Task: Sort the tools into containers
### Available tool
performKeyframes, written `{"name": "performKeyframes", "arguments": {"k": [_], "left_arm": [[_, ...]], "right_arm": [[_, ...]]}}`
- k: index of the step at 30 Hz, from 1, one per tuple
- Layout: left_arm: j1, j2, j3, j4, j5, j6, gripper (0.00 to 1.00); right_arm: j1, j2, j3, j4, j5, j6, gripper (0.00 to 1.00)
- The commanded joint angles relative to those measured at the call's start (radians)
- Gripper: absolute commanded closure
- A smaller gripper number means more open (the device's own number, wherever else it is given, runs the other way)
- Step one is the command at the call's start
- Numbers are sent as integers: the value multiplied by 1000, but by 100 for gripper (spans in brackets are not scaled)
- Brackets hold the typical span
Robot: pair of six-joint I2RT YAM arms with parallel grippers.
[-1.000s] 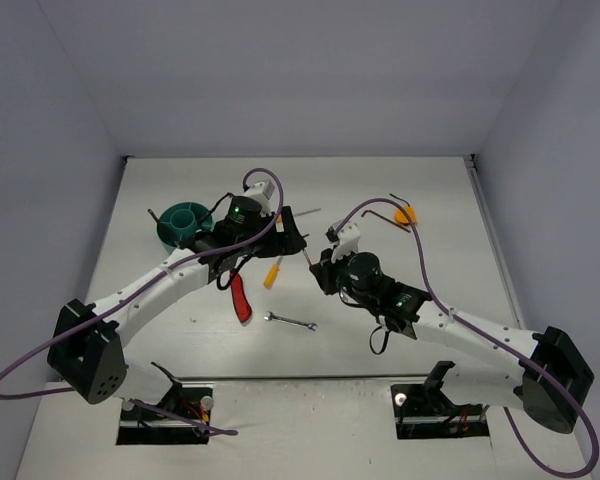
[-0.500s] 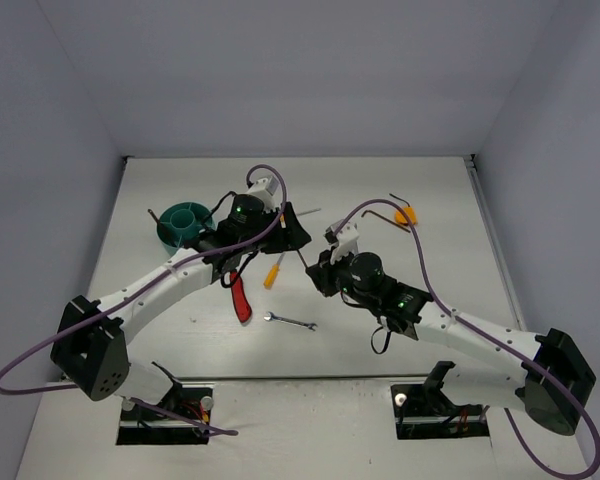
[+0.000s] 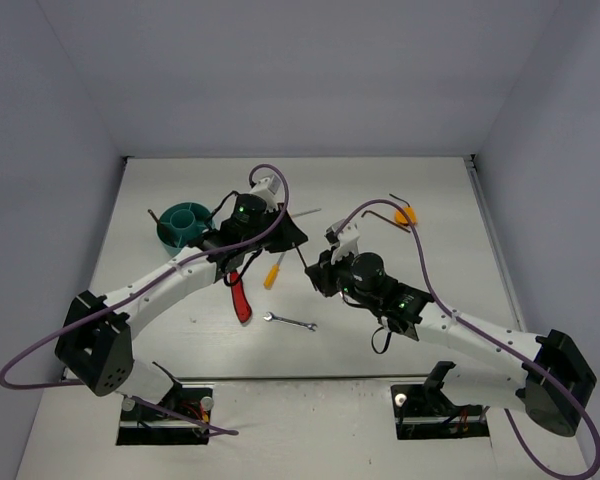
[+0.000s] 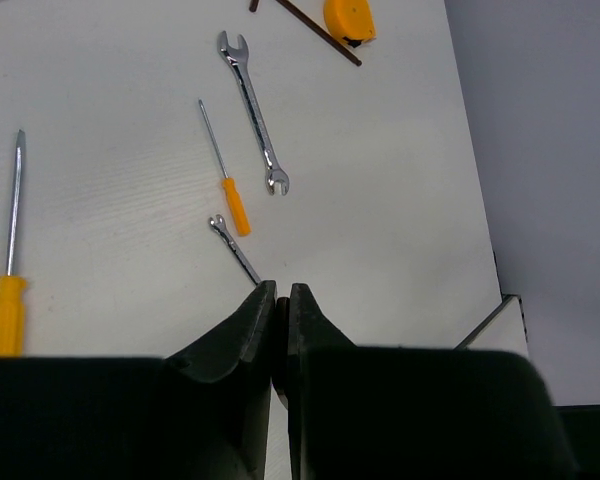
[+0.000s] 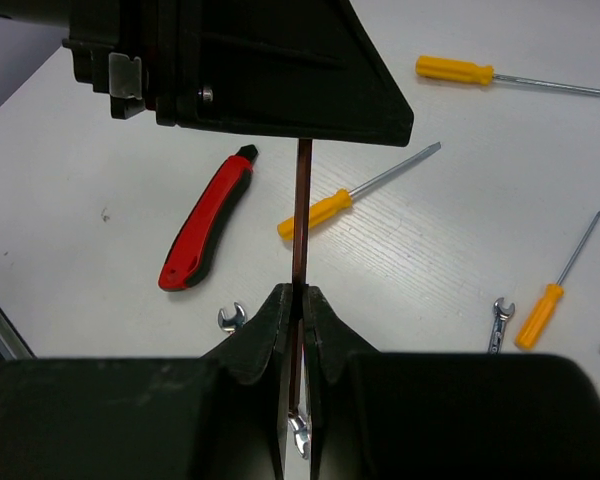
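Up above the desk [image 3: 360,185], the right fingers [image 5: 270,322] were clamped on a thin dark hex key [image 5: 302,220]. Its long side pointed straight from them to the left fingers [image 4: 245,330], which were shut tight. I could not tell if they held its far end. The teal tub [image 3: 183,222] sat beyond the left fingers, on their side.

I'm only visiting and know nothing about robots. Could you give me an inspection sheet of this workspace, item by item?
Surface: white table, with tools scattered over it.
Job's things: teal tub at far left; red knife, orange screwdrivers and silver wrenches lying loose; thin dark hex key held between both grippers.
Clutter: round orange thing near the far edge.
Grippers: right gripper shut on the hex key; left gripper shut on its other end.
Cables: purple cables looping over each arm.
Surroundings: plain grey walls.
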Motion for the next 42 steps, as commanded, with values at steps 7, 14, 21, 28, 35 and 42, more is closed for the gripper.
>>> {"name": "performKeyframes", "arguments": {"k": [7,14,21,28,35,42], "left_arm": [[-2,-83,24,-45,-93,25,100],[69,-225,90,-355,-381,99,100],[314,-318,138,-513,-564,164,100],[526,-195,263,-486,-695,251,100],[597,-37,358,-390,-746,298,100],[627,68,325,-288,-746,321,100]], "right_arm": [[-6,-35,0,81,30,-2,31],[-8,-70,-20,34,63,-15,23],[-10,-104,-54,19,77,-15,22],[-9,-143,-76,-6,73,-22,22],[-12,-189,-84,-53,97,-36,22],[-13,-230,-80,-106,123,-44,22]]}}
